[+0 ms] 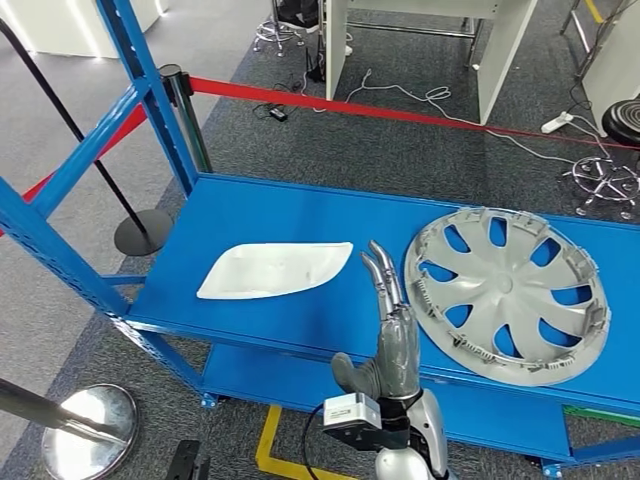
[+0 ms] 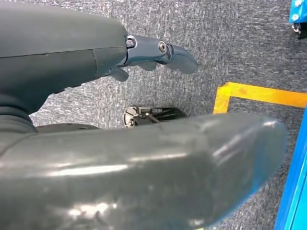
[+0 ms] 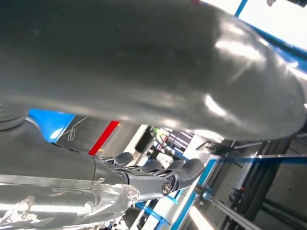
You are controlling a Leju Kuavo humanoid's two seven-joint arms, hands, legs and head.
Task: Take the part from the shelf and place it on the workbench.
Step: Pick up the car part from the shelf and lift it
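A white, leaf-shaped plastic part (image 1: 275, 268) lies flat on the blue shelf (image 1: 249, 215), left of centre. To its right lies a large silver wheel cover (image 1: 507, 295). My right hand (image 1: 392, 330) is raised at the shelf's front edge, between the two parts. Its fingers are straight and point toward the back, and it touches and holds nothing. The right wrist view shows the same hand (image 3: 145, 72) with extended fingers (image 3: 163, 177) and blue frame beyond. My left hand (image 2: 72, 62) hangs over grey carpet, fingers stretched out, empty.
Blue shelf uprights (image 1: 128, 60) rise at the left. A red belt runs from a stanchion post (image 1: 181, 100) behind the shelf. A chrome stanchion base (image 1: 90, 430) and yellow floor tape (image 1: 272, 450) lie in front. Desks, cables and a chair base (image 1: 604, 180) stand beyond.
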